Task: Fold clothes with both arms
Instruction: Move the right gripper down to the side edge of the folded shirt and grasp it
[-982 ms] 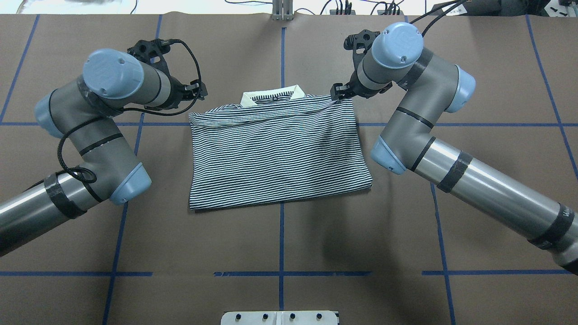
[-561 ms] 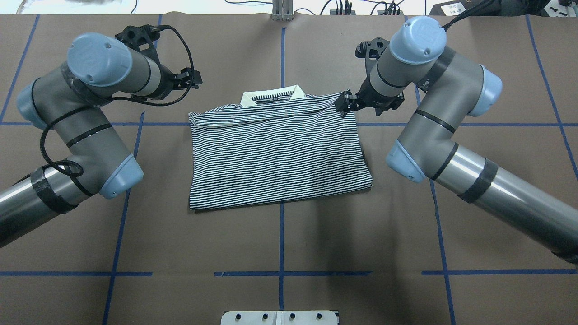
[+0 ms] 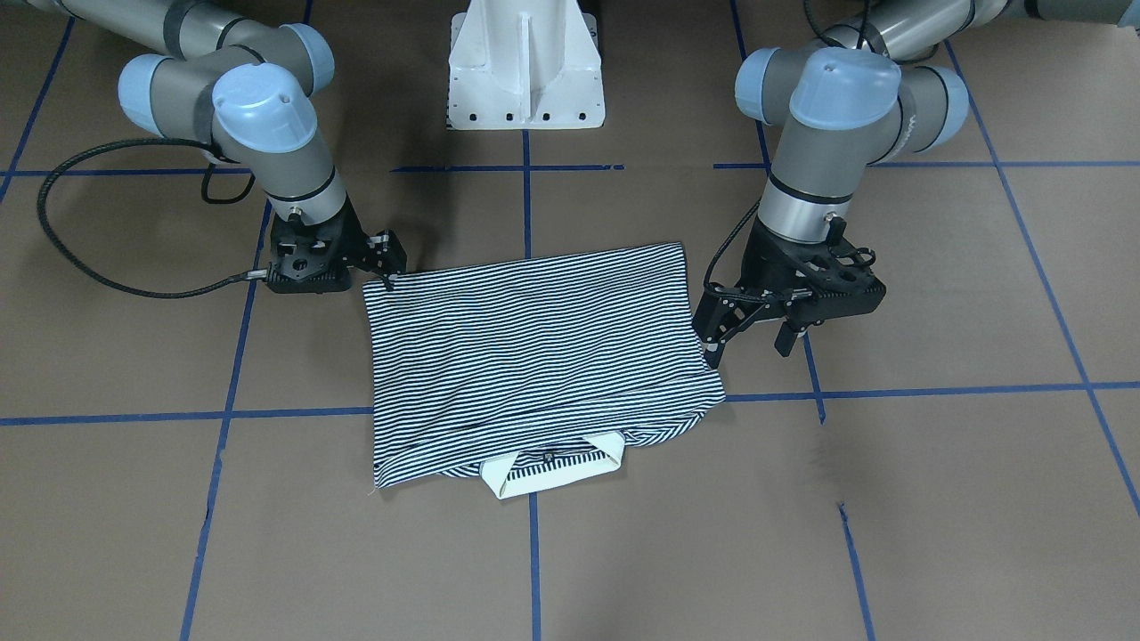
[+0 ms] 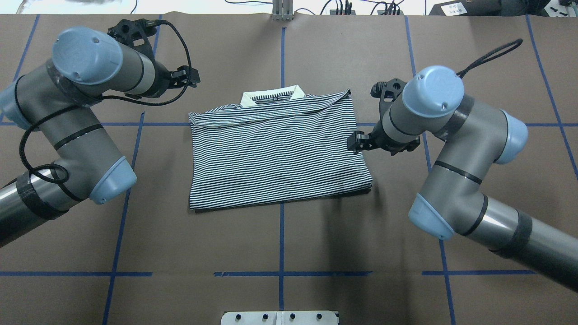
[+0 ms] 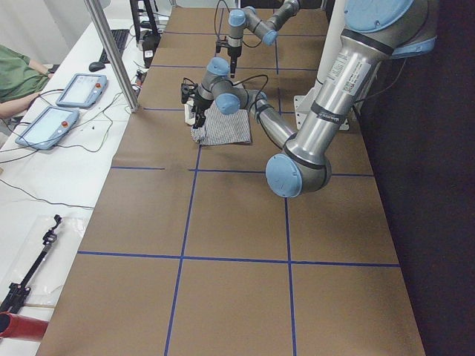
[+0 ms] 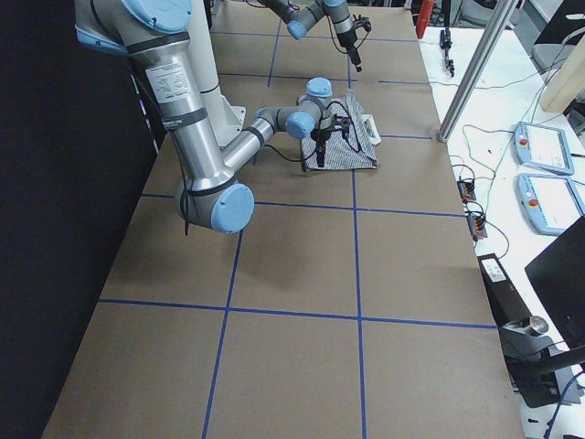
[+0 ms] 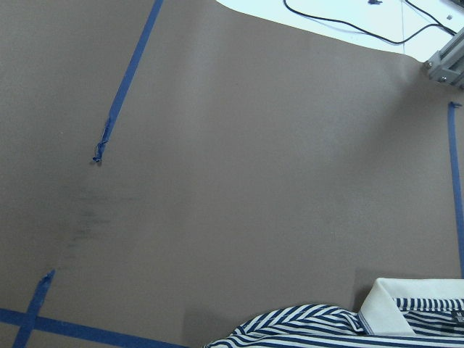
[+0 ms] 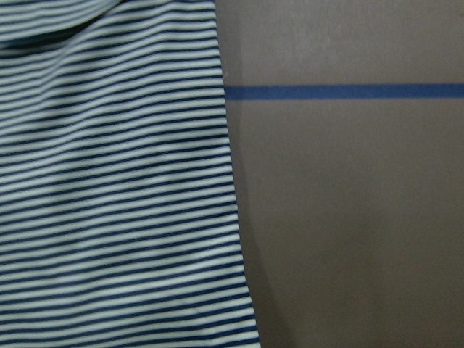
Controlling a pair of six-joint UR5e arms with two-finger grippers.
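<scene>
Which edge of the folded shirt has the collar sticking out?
The edge farthest from the robot's base: the cream collar pokes out of the striped shirt there, while the other three edges show only stripes.

One striped polo shirt (image 4: 275,153) lies on one table (image 4: 361,234). Two arms are present, the left arm (image 4: 76,131) and the right arm (image 4: 451,149), bearing one gripper each: left gripper (image 3: 748,347), right gripper (image 4: 354,142). One white pedestal base (image 3: 525,71) stands between them; the side bench holds what appear to be two tablets (image 5: 78,89).
</scene>
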